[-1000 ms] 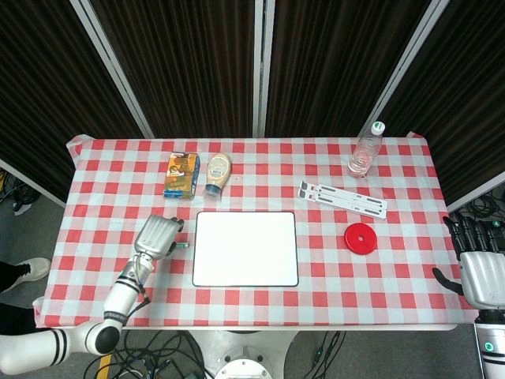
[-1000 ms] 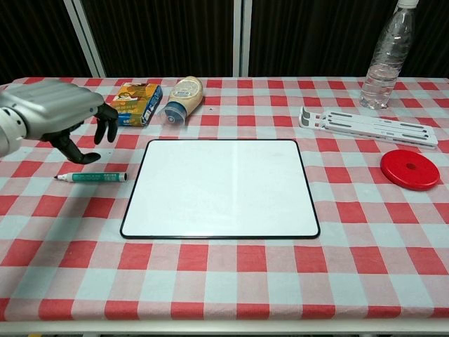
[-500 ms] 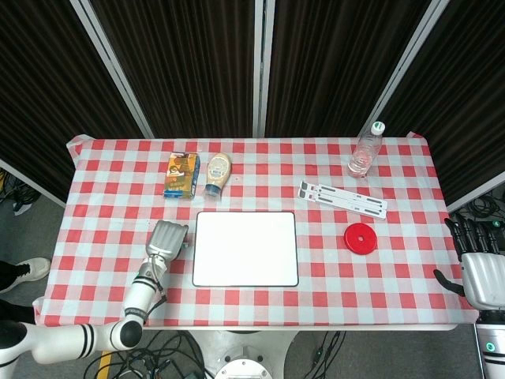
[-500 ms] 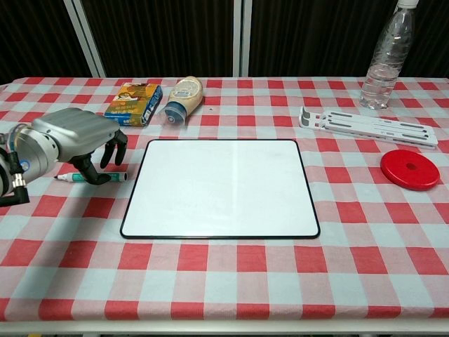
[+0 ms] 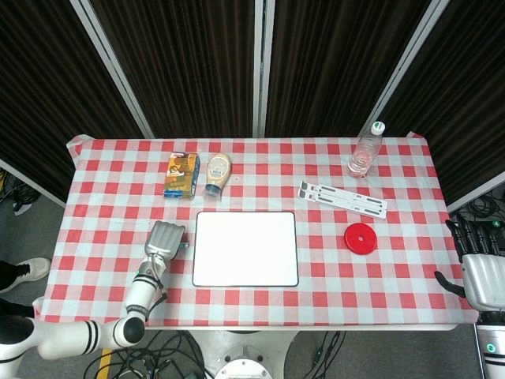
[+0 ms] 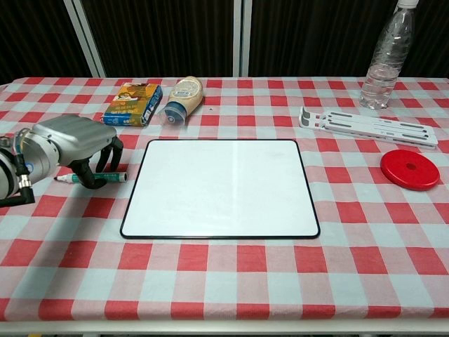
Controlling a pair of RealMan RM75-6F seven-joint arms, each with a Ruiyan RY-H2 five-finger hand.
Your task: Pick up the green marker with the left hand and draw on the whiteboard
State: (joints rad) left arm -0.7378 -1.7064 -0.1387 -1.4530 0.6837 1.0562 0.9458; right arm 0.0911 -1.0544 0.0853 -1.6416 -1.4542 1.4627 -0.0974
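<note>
The green marker (image 6: 111, 177) lies flat on the checked cloth just left of the whiteboard (image 6: 221, 186), its white tip pointing left. My left hand (image 6: 72, 141) sits low over the marker's middle, thumb in front of it and the other fingers curled down behind it; the marker is still on the table. From the head view, the left hand (image 5: 164, 239) covers most of the marker, and only its end (image 5: 185, 245) shows beside the whiteboard (image 5: 245, 248). My right hand (image 5: 481, 272) hangs off the table's right edge with fingers spread and nothing in it.
A snack box (image 6: 133, 103) and a mayonnaise bottle (image 6: 182, 98) lie behind the whiteboard's left corner. A water bottle (image 6: 387, 56) stands at the back right, with a white folding stand (image 6: 368, 125) and a red disc (image 6: 410, 168) in front of it.
My left hand has come down from above the table onto the marker, and its fingers have curled lower around it. The marker and my right hand have not moved.
</note>
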